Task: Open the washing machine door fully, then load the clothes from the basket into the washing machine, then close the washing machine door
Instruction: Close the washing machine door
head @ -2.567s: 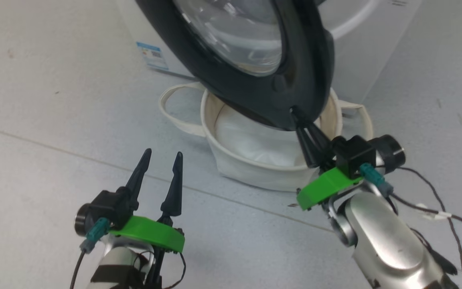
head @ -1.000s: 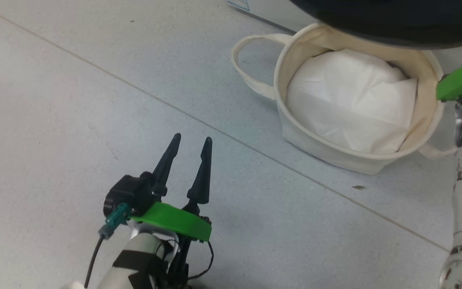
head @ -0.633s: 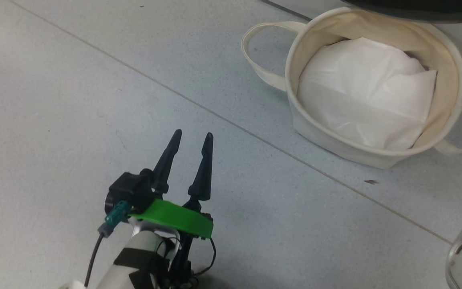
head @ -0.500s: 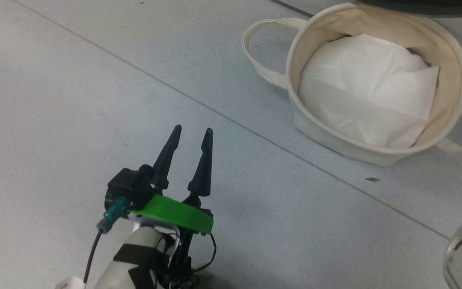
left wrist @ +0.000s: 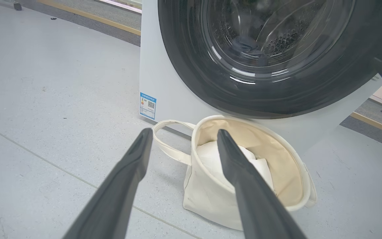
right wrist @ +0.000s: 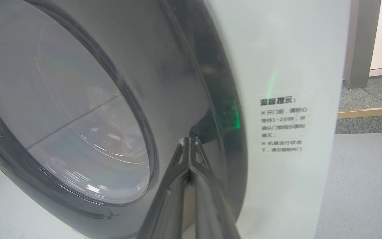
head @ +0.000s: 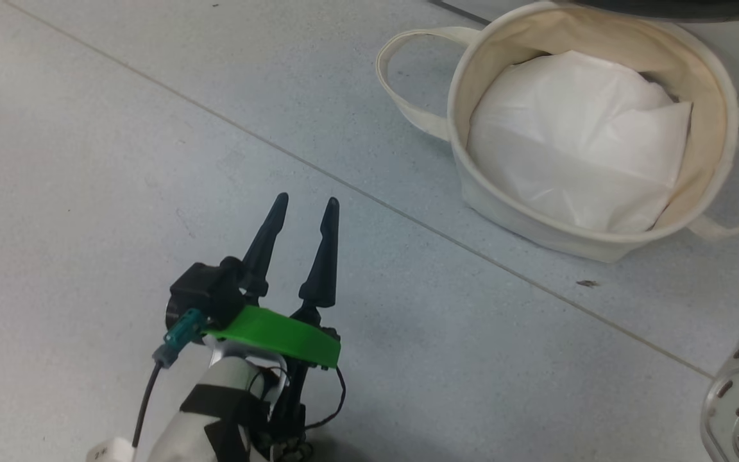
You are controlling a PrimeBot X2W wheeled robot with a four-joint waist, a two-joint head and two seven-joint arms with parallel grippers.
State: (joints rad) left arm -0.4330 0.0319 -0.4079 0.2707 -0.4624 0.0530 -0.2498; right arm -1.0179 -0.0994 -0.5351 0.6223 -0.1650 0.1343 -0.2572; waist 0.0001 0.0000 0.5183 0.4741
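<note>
The left gripper (head: 305, 200) has its 2 fingers spread with nothing between them. It hangs low over the grey floor (head: 87, 160), aimed toward the basket (head: 510, 218) and well short of it. Its wrist, with a green bracket and a taped pale forearm, rises from the lower edge of the head view.

The right gripper (right wrist: 188, 141) is clenched on nothing — both fingers are pressed flat together, tips at the black rim of the washing machine door (right wrist: 61, 116). I cannot tell whether they touch it. Its pale forearm runs up the right edge of the head view.

The door lies close against the white front of the washing machine (left wrist: 158, 66). The basket stands just in front of the machine, below the door, and holds a white liner sheet (head: 568, 147). Through the glass a dark bluish bundle shows in the drum — too dim to name.
</note>
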